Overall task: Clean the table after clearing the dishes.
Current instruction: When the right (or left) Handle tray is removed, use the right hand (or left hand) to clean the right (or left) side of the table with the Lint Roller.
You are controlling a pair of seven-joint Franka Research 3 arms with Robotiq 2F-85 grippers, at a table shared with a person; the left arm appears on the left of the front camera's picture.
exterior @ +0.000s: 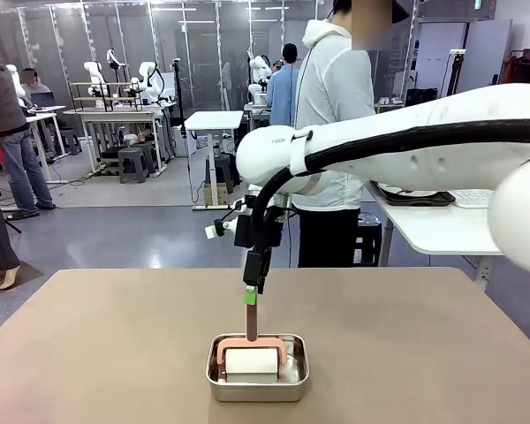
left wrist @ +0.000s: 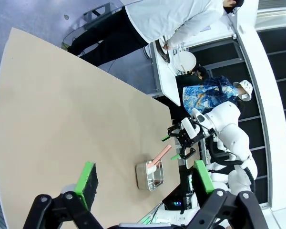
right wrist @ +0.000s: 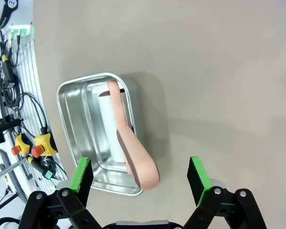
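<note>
Now, front: right gripper (exterior: 252, 296) hangs over pan (exterior: 258, 382) near the table (exterior: 115, 336) edge, pink handle (exterior: 251, 329) rising to it. Left wrist: left gripper (left wrist: 144, 169) spread wide, holding nothing, high above table. Right wrist: jaws wide apart, pink handle between, gaps both sides.

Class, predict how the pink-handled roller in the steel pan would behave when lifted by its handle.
The pink handle looks rigid, holding its curve unsupported, so it probably lifts stiffly. The white roller looks soft and light for its size; it may spin.
</note>
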